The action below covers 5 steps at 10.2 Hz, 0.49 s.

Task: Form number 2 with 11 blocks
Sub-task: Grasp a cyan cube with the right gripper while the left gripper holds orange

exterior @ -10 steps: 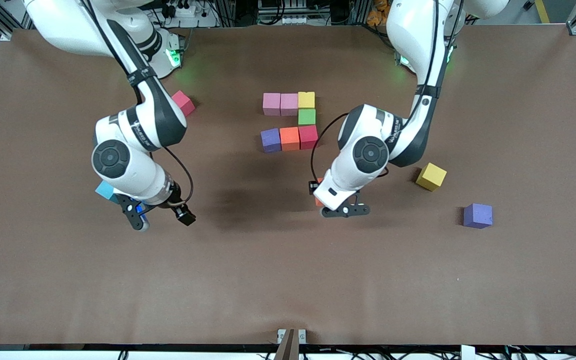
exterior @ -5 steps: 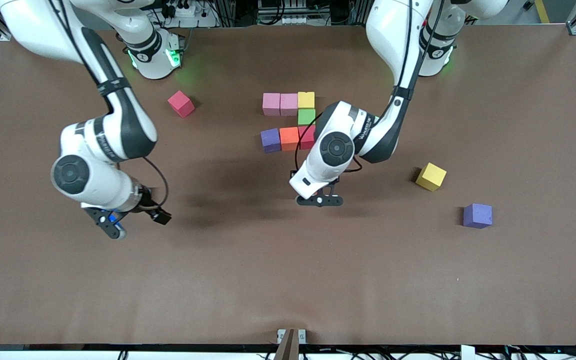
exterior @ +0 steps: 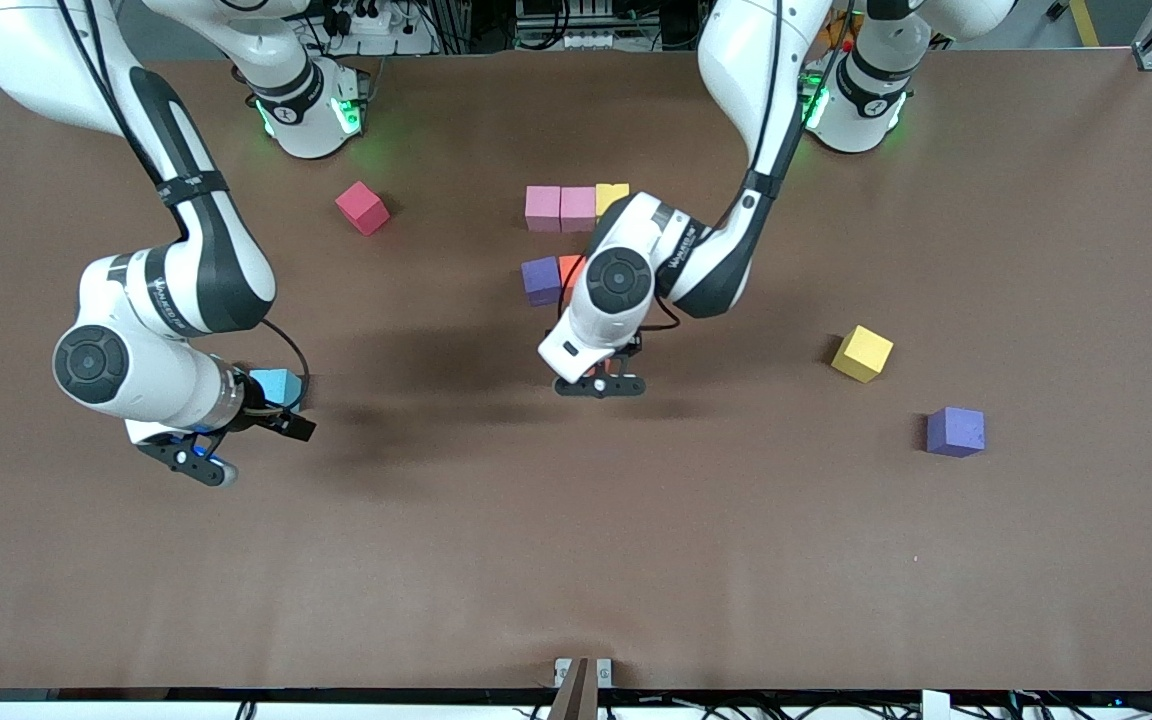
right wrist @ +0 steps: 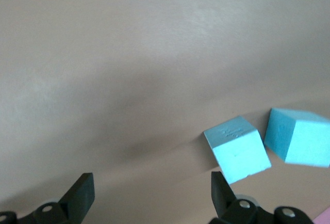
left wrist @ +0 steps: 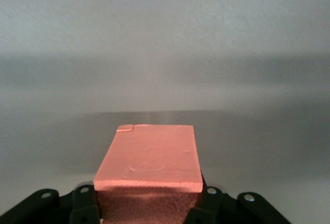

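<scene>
In the front view, on the brown counter (exterior: pixel 576 560), the unfinished number 2 (exterior: pixel 576 240) sits at upper centre: two pink foam cubes (exterior: pixel 560 208) and a yellow foam cube (exterior: pixel 612 196) in a row, with a purple foam cube (exterior: pixel 540 279) and an orange foam cube (exterior: pixel 569 268) lower down, partly covered by the left arm. The left gripper (exterior: pixel 600 386) hangs over bare counter just below that group. A red foam cube (exterior: pixel 362 207) lies in the upper part near the right arm's base; a loose yellow cube (exterior: pixel 862 352) and a loose purple cube (exterior: pixel 955 431) lie toward the left arm's end. The right gripper (exterior: pixel 188 462) hovers at the frame's lower part beside a teal-blue foam cube (exterior: pixel 274 385). In the left wrist view, the jaws are clamped on a salmon-orange foam cube (left wrist: pixel 149 158) at bottom centre. In the right wrist view, the right gripper (right wrist: pixel 149 195) has its jaws wide apart with nothing between them, and two teal-blue cubes (right wrist: pixel 236 149) (right wrist: pixel 299 136) rest on the counter.
</scene>
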{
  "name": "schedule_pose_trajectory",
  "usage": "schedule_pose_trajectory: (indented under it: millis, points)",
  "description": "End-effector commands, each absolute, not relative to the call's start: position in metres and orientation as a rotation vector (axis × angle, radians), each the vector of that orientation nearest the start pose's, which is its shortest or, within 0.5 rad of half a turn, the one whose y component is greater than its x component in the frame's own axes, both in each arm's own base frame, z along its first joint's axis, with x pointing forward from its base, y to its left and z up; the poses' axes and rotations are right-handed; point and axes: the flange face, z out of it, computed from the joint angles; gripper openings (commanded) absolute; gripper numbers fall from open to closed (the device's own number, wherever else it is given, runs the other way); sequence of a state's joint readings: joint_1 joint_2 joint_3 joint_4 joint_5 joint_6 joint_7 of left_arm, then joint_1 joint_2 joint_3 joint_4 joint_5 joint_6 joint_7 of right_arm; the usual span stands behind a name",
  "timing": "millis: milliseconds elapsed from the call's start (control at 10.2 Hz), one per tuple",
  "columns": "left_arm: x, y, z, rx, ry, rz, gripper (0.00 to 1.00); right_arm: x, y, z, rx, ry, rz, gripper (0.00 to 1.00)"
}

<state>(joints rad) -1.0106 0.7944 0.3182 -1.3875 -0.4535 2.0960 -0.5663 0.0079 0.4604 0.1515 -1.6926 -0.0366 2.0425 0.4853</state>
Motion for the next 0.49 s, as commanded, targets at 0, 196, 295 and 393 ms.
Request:
schedule_pose_trajectory:
  millis: [0, 196, 295, 393]
  points:
    - [0.506, -0.535, 0.237, -3.233, -0.06, 0.193, 0.0, 0.659, 0.07, 0.32, -3.122, 0.18, 0.178, 1.0]
    - [0.498, -0.539, 0.228, -3.211, -0.076, 0.228, 0.0, 0.657, 0.066, 0.316, -3.135, 0.038, 0.198, 1.0]
    - [0.495, -0.541, 0.224, -3.208, -0.077, 0.236, 0.0, 0.657, 0.059, 0.315, -3.136, -0.022, 0.204, 1.0]
    - [0.492, -0.547, 0.216, -3.2, -0.089, 0.239, 0.0, 0.656, 0.053, 0.313, -3.133, -0.063, 0.209, 1.0]
